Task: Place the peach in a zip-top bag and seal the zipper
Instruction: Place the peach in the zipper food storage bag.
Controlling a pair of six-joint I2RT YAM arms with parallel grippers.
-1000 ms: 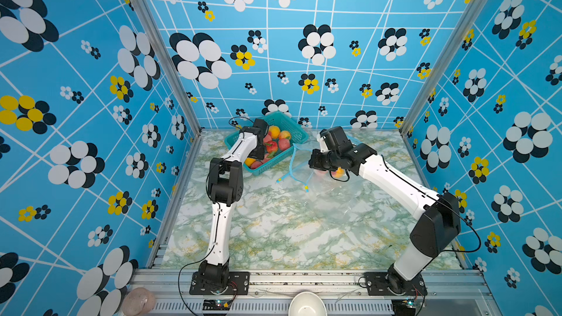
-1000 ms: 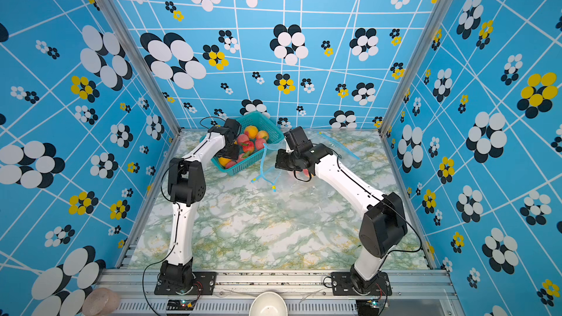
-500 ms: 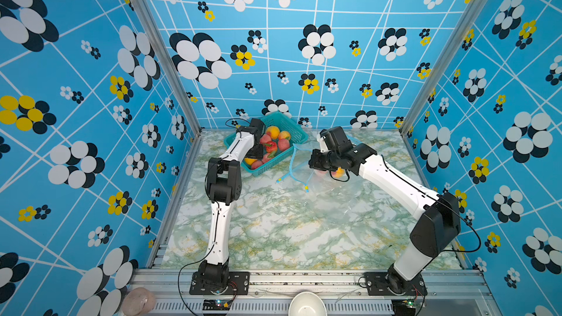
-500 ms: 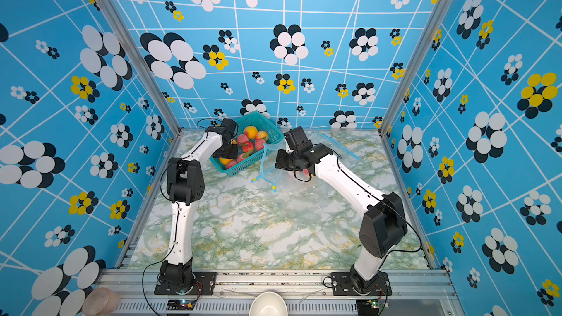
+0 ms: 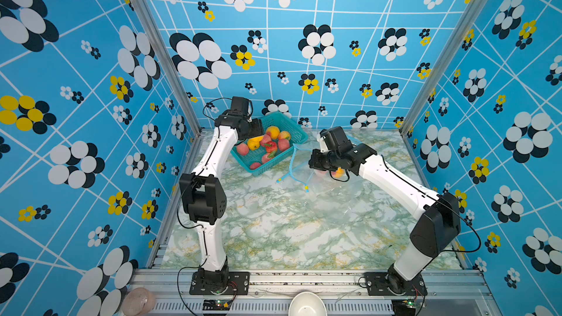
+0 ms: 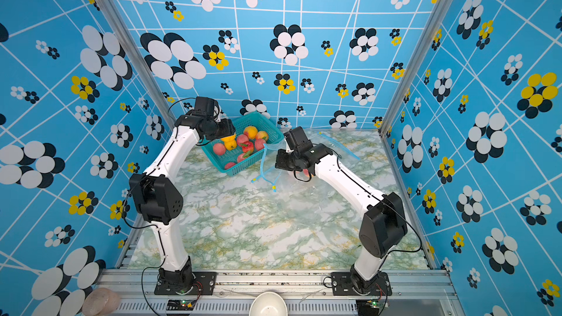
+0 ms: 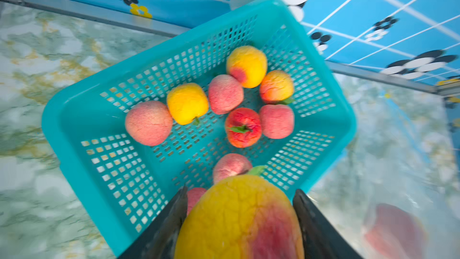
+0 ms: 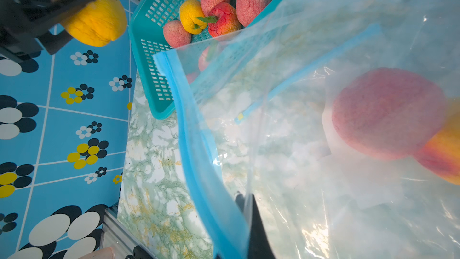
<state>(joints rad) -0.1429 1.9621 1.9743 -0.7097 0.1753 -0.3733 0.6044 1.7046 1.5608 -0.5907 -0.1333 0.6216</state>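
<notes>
The left tool (image 7: 239,193) has its jaws part-way apart and pressed on both flanks of a yellow-and-red peach (image 7: 239,225). It holds the fruit in the air over the teal basket (image 7: 74,110), apart from the bag's mouth. The right tool (image 8: 246,201) is pinched shut on the lip of the zip-top bag (image 8: 311,58), just beside the blue zipper (image 8: 199,145). That lifts the edge so the mouth gapes toward the basket; two fruits (image 8: 388,113) already lie inside.

The fruit is round and is held only by its sides, so a quick swing could roll it out, back into the basket or onto the surface (image 5: 289,223). Only one lip is held and the other seems to sag low. The peach may therefore land on the film instead of in the opening, shoving the bag or tugging the lip out of the pinch. The basket's wall stands between peach and bag and could be clipped in passing, and the two arms will be close at the mouth.

The surface is glossy marble-patterned sheet in green, white and gold, on which clear film is hard to read. Blue walls (image 5: 304,41) with white lines and black, white and yellow flowers close three sides
</notes>
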